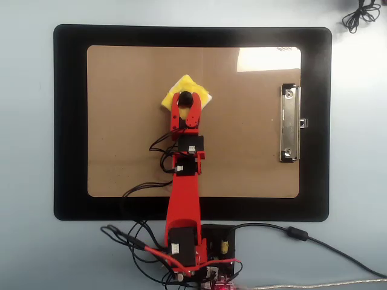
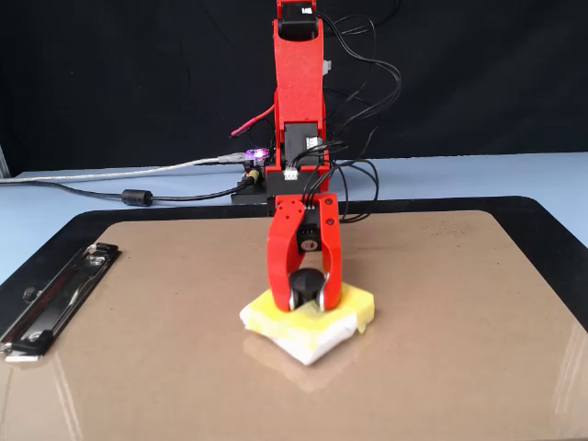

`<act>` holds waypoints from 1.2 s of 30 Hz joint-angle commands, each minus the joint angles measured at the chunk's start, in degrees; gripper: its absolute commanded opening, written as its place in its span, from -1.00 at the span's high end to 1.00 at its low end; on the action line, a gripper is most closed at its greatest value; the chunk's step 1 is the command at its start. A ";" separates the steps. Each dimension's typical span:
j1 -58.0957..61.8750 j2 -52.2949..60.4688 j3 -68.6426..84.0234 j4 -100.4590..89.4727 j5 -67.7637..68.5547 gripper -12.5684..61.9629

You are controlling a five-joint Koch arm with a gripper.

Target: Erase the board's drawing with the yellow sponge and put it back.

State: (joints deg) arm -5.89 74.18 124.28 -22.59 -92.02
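One red claw [image 2: 305, 296], closed on the black knob of one yellow sponge [image 2: 354, 310]. Sponge flat on one brown clipboard [image 1: 121, 121] with one silver clip [image 1: 289, 124]. No readable writing.

A: Where is the sponge [image 2: 308, 322]?
B: On the board [image 2: 441, 349], mid-width in the fixed view.
A: And the clip [image 2: 55, 289]?
B: Far left (the board lies on a mat [image 2: 551, 230]).
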 commanded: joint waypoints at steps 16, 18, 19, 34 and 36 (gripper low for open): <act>4.13 20.92 22.32 -0.53 -0.79 0.88; 4.31 15.38 17.49 -1.23 -0.79 0.88; 4.48 13.18 15.73 -1.93 -0.88 0.88; 7.82 27.25 30.32 -5.27 -0.88 0.88; 6.86 18.98 23.29 -5.71 -0.97 0.88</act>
State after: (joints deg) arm 0.70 96.94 150.03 -26.63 -91.85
